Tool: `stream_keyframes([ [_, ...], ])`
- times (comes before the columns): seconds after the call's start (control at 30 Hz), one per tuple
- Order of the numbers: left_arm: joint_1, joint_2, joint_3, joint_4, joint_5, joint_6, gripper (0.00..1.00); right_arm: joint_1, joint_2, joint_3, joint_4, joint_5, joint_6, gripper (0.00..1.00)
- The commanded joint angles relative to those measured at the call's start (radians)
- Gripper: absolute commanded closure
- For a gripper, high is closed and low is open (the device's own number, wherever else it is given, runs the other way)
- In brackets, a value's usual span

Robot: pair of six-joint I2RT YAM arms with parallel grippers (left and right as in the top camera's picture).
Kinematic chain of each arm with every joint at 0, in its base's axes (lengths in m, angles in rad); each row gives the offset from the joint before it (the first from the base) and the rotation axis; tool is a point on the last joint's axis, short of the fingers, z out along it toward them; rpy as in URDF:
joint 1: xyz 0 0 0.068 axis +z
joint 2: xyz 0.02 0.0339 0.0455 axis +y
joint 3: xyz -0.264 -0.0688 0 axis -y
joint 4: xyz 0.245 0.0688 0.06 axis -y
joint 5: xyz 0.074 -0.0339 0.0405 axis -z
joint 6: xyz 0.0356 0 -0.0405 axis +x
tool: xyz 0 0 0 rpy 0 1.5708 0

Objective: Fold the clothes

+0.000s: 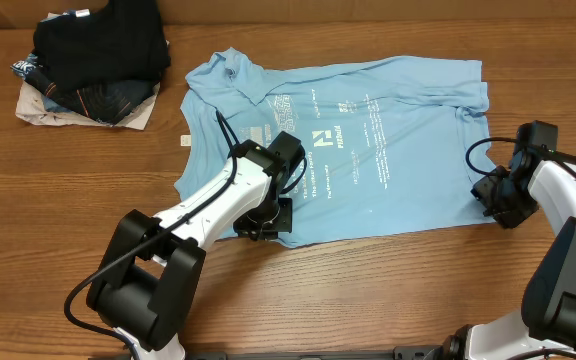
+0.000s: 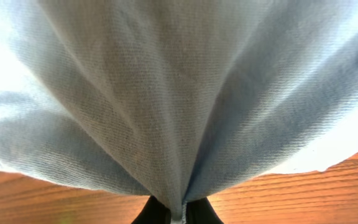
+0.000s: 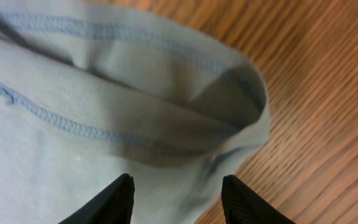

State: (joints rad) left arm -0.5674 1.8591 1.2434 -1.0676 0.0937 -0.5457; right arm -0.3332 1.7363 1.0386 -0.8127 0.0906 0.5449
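Note:
The light sky-blue T-shirt [image 1: 368, 140] lies spread on the wooden table, white print facing up. My left gripper [image 1: 268, 217] is at the shirt's near left edge. In the left wrist view it is shut [image 2: 179, 214] on a bunched fold of the blue fabric [image 2: 166, 93], which fills most of that view. My right gripper [image 1: 495, 200] is at the shirt's near right corner. In the right wrist view its fingers [image 3: 176, 196] are open over the hemmed corner of the shirt [image 3: 104, 124], not closed on it.
A pile of black and dark folded garments [image 1: 98, 60] sits on paper at the far left. A small tag [image 1: 183, 141] lies just left of the shirt. Bare wooden table [image 1: 368, 290] runs along the near side.

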Motion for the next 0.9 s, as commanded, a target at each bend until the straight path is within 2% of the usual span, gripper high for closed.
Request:
stream_keyframes([
  [0.0, 0.003, -0.023, 0.002, 0.009, 0.007, 0.008, 0.94, -0.001, 0.000, -0.004, 0.018, 0.052, -0.030, 0.47],
  [0.2, 0.003, -0.023, 0.002, 0.009, 0.007, 0.008, 0.94, -0.001, 0.000, -0.004, 0.059, 0.045, -0.029, 0.45],
  [0.43, 0.003, -0.023, 0.002, 0.011, 0.003, 0.008, 0.94, -0.001, 0.013, -0.005, 0.077, -0.116, -0.029, 0.46],
  [0.5, 0.003, -0.023, 0.002, 0.013, 0.002, 0.008, 0.94, -0.001, 0.013, -0.005, 0.087, -0.172, -0.030, 0.52],
  [0.73, 0.003, -0.023, 0.002, 0.018, 0.003, 0.008, 0.94, -0.001, 0.014, -0.005, 0.113, -0.197, -0.069, 0.60],
  [0.8, 0.003, -0.023, 0.002, 0.022, 0.003, 0.008, 0.94, -0.001, 0.018, -0.005, 0.116, -0.197, -0.075, 0.67],
  [0.87, 0.003, -0.023, 0.002, 0.029, 0.003, 0.007, 0.94, -0.001, 0.031, -0.005, 0.117, -0.198, -0.075, 0.82],
])
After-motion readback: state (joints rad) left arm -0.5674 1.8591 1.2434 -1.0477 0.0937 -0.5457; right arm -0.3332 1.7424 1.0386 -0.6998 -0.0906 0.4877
